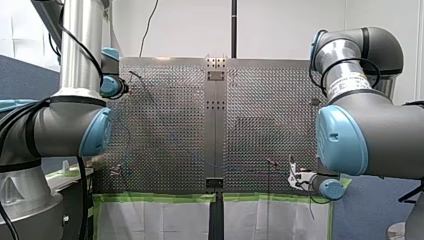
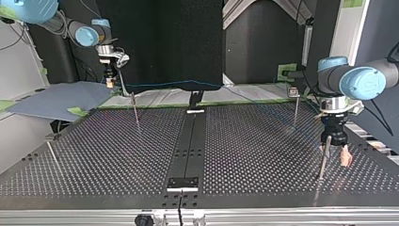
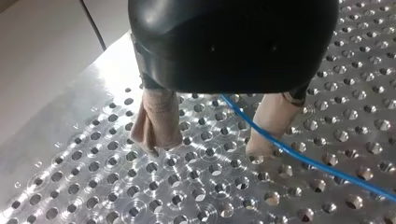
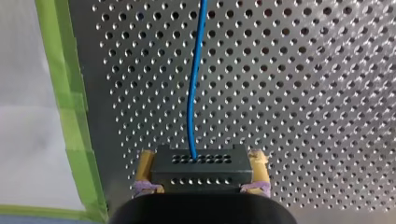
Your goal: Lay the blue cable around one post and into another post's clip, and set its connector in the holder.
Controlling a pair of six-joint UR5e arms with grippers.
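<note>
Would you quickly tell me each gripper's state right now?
Left gripper: open, blue cable unclamped beside one finger.
Right gripper: shut on the connector.

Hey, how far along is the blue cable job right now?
Done: nothing visibly routed yet. In hand: my right pincer grips the black perforated connector block, the thin blue cable trailing from it. My left pincer is open, cable passing loose by one beige pad. Left: looping a thin metal post, clipping, seating the connector.

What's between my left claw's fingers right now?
Left wrist view: the blue cable runs between the fingers of the open left claw, close by one, above the perforated table; not clamped.
</note>
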